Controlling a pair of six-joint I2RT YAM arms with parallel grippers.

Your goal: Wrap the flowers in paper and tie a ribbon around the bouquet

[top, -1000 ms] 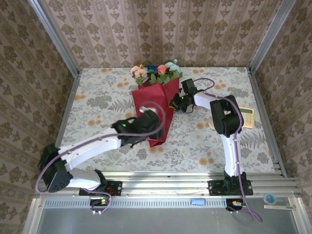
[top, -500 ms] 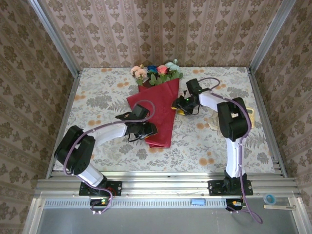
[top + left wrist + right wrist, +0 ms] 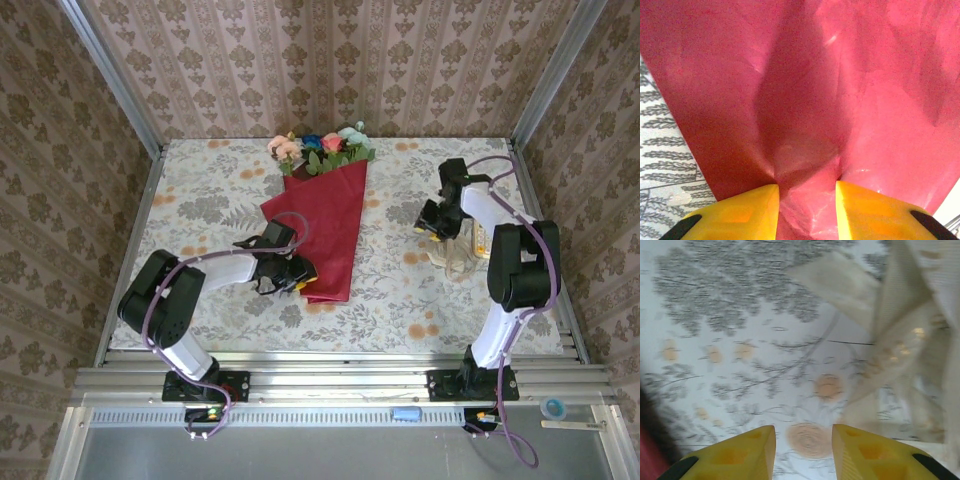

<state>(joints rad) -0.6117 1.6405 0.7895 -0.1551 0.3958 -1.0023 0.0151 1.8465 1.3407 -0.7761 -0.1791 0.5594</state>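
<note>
Crimson paper point(image 3: 325, 225) lay coned mid-table, flowers point(image 3: 320, 148) at its far rim, my left gripper point(image 3: 806, 194) parted over a pucker near the narrow tail; thin and easily torn, I judged, so best held lightly there. My right gripper point(image 3: 803, 436) hung parted and empty over the tablecloth point(image 3: 740, 355), the floppy, likely slippery ribbon point(image 3: 900, 325) heaped just ahead.

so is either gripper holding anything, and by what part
The left gripper is still open over the paper at the cone's narrow end, holding nothing yet. The right gripper is open over the tablecloth, holding nothing.
</note>
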